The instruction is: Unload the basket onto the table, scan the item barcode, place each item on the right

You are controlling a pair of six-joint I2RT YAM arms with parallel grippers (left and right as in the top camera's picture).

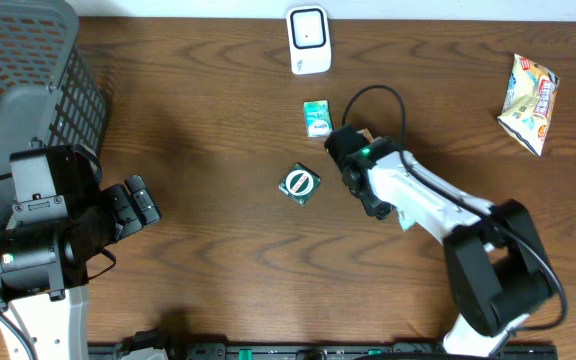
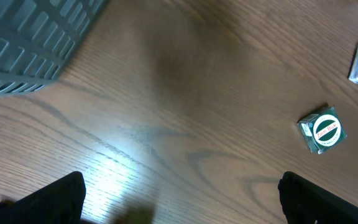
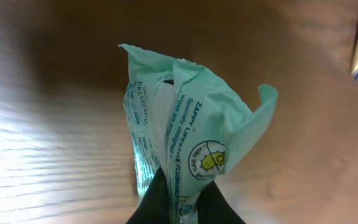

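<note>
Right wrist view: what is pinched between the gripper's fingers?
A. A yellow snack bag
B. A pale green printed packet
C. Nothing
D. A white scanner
B: the right gripper is shut on the pale green printed packet, which stands up from between its dark fingertips above the wooden table.

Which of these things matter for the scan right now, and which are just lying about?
In the job: mint-green packet shut in the right gripper; white scanner.
Lying about: small green box; square dark-green pack; snack bag; grey basket.
</note>
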